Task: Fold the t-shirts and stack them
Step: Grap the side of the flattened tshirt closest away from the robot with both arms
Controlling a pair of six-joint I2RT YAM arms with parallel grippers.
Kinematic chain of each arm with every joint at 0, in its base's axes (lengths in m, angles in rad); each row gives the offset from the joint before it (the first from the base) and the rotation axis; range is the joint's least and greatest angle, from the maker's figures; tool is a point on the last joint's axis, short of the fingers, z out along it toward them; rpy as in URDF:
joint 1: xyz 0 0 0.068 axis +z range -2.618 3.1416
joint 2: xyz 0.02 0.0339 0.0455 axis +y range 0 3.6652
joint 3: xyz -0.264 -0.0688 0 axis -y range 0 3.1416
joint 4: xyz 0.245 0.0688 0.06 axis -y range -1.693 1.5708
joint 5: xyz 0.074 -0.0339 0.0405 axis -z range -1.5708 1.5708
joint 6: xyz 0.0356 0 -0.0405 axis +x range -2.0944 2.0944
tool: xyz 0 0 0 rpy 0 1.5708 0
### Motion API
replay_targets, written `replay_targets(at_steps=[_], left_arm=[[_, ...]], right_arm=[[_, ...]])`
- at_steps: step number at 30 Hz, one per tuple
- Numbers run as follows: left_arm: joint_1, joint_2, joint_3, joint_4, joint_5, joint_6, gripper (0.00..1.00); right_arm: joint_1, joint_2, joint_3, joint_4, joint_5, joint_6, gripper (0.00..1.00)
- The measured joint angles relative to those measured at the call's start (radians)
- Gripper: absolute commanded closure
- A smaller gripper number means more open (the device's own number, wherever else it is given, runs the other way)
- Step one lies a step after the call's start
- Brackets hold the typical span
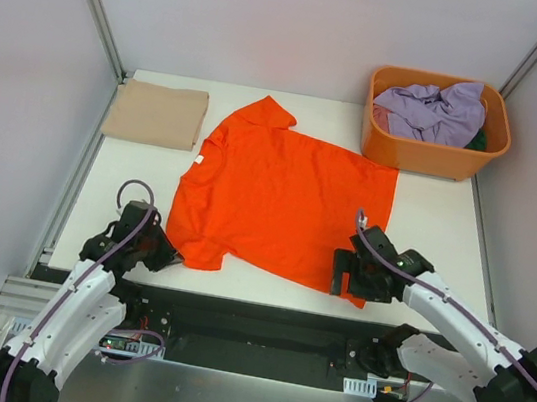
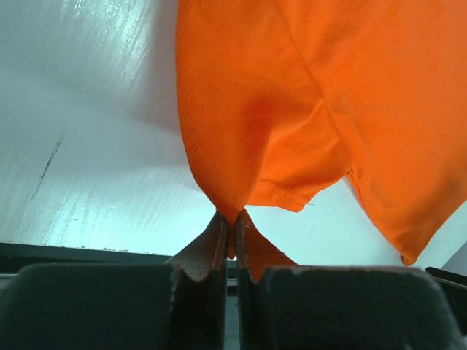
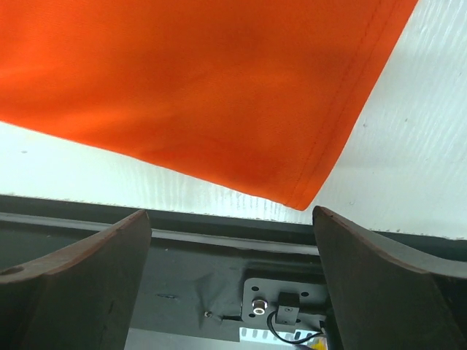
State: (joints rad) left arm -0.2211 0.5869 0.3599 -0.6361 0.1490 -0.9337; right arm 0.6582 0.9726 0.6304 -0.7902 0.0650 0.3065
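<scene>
The bright orange t-shirt (image 1: 274,197) lies spread flat in the middle of the white table. My left gripper (image 1: 171,258) is shut on its near-left sleeve tip; the left wrist view shows the cloth (image 2: 248,138) pinched between the closed fingers (image 2: 208,248). My right gripper (image 1: 353,279) is open at the shirt's near-right hem corner (image 3: 303,197), which lies between and just beyond the spread fingers (image 3: 87,270), untouched. A folded tan beige t-shirt (image 1: 156,113) lies at the far left. A lavender t-shirt (image 1: 434,110) and a bit of dark green cloth (image 1: 477,141) sit in the basket.
The rigid orange plastic basket (image 1: 427,154) stands at the far right corner. The table's near edge and a black rail (image 3: 219,233) lie just under the right gripper. Grey walls close in both sides and the back.
</scene>
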Motion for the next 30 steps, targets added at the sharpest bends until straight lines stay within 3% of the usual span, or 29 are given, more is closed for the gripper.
replay_targets(at_steps=[10, 17, 20, 30], left_arm=[[0.0, 0.006, 0.019, 0.005, 0.0, 0.002, 1.0], [0.0, 0.02, 0.034, 0.017, -0.003, 0.003, 1.0], [0.0, 0.03, 0.042, 0.02, -0.017, 0.003, 1.0], [0.0, 0.061, 0.077, 0.027, -0.055, 0.006, 1.0]], right_arm=[[0.006, 0.161, -0.066, 0.061, 0.022, 0.066, 0.34], [0.006, 0.177, -0.066, 0.069, 0.058, 0.076, 0.37], [0.006, 0.185, -0.066, 0.063, 0.079, 0.07, 0.43], [0.005, 0.206, -0.064, 0.043, 0.084, 0.004, 0.71]])
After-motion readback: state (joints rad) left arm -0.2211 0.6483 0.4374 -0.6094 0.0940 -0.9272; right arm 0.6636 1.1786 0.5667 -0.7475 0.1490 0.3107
